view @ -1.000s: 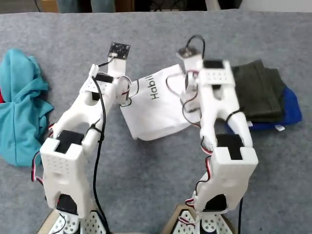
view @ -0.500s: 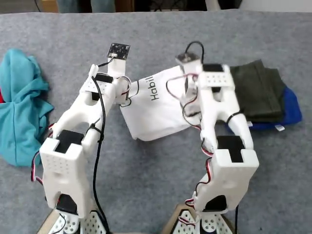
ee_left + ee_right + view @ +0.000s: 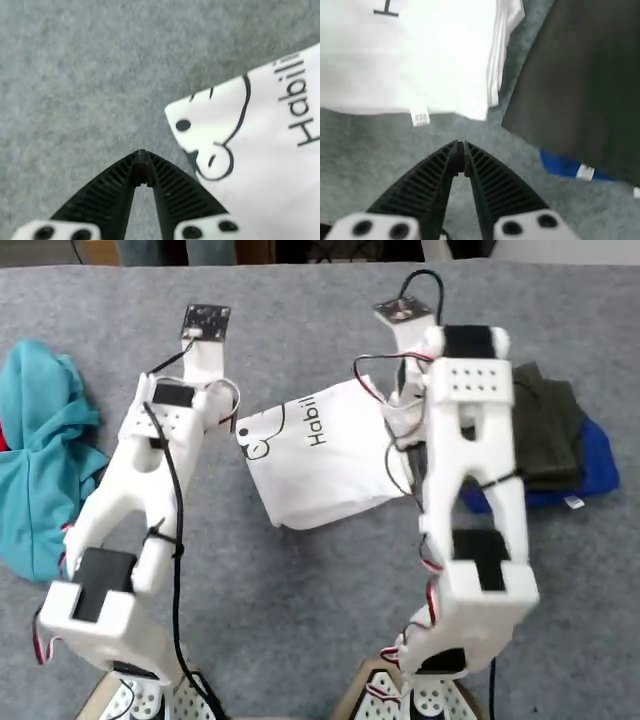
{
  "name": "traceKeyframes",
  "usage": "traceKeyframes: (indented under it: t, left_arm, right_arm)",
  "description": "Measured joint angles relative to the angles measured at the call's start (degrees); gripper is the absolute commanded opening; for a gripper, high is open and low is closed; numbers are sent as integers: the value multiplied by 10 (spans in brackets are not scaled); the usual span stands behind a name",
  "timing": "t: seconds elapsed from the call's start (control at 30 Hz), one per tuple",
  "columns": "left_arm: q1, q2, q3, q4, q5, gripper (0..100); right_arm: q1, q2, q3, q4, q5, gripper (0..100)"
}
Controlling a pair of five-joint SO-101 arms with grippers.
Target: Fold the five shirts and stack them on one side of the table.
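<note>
Grey table (image 3: 300, 590) bears one white shirt (image 3: 320, 460), two stacked shirts (image 3: 552, 430), one teal shirt (image 3: 45, 440); left claw (image 3: 141, 159), right claw (image 3: 460, 150) clenched empty.

Closed gripper (image 3: 460, 146) near white shirt (image 3: 420, 55), dark shirt (image 3: 580, 85).

The table (image 3: 300, 600) is covered in grey, felt-like fabric. Beyond its far edge is shadow, with 1 brown wooden piece (image 3: 98, 250) at a corner.
</note>
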Motion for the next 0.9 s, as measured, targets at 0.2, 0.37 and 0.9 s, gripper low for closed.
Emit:
traceKeyframes:
  t: [0.2,0.37,0.9]
  left_arm:
    - [-11,-26,102,-45,0,29]
    - [-39,-15,183,-150,0,29]
    - [-67,22,187,-160,33,29]
  right_arm:
    - [-11,-81,185,-22,-2,16]
    - [-47,-81,258,-124,-72,152]
    - [-96,114,200,-254,-260,376]
